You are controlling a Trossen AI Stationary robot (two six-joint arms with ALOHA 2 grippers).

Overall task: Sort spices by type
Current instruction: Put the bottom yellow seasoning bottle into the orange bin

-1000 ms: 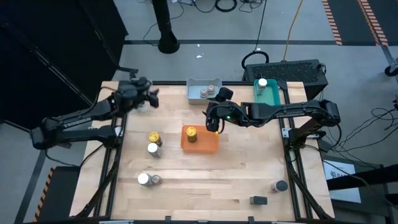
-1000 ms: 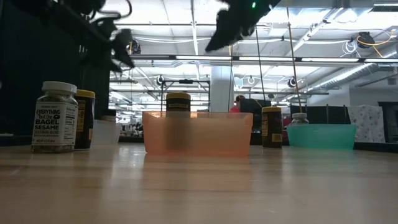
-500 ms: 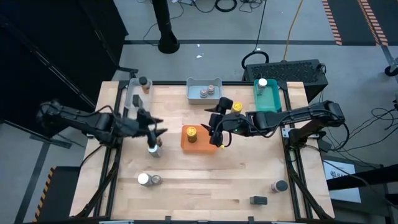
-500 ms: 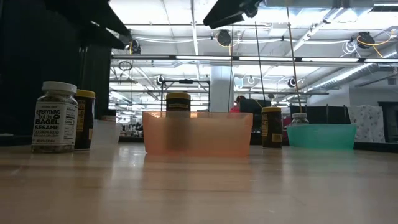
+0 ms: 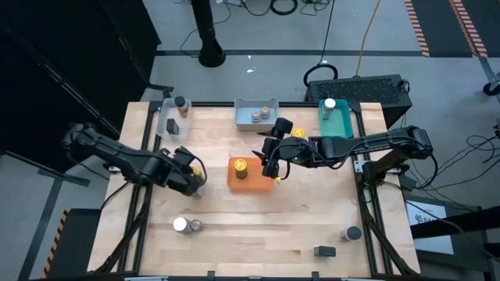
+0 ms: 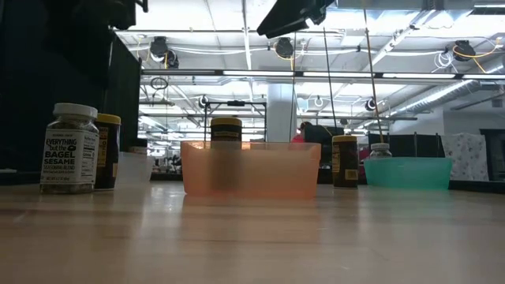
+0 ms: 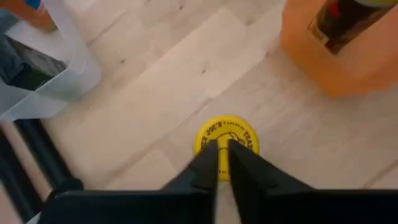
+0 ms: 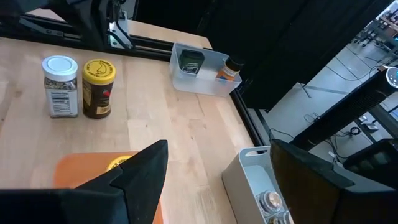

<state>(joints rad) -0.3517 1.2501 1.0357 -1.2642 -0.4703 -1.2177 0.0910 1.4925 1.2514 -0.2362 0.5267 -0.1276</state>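
Across the surface (image 5: pixel 312 218) sorting looks partly done: the orange tray (image 5: pixel 258 178) holds one yellow-lidded jar (image 5: pixel 241 167), several jars stand loose, the right tool (image 5: pixel 273 160) hovers open, and the left tool (image 7: pixel 222 163) is nearly closed over a yellow-lidded jar (image 7: pixel 226 133).

White-lidded spice jar (image 6: pixel 72 148) at the counter's left in the low view, label reading "EVERYTHING but the BAGEL SESAME", yellow lid (image 7: pixel 226 139) in the left wrist view printed "JOE'S" along its rim, remaining lettering there unreadable, other jars' labels too small to read
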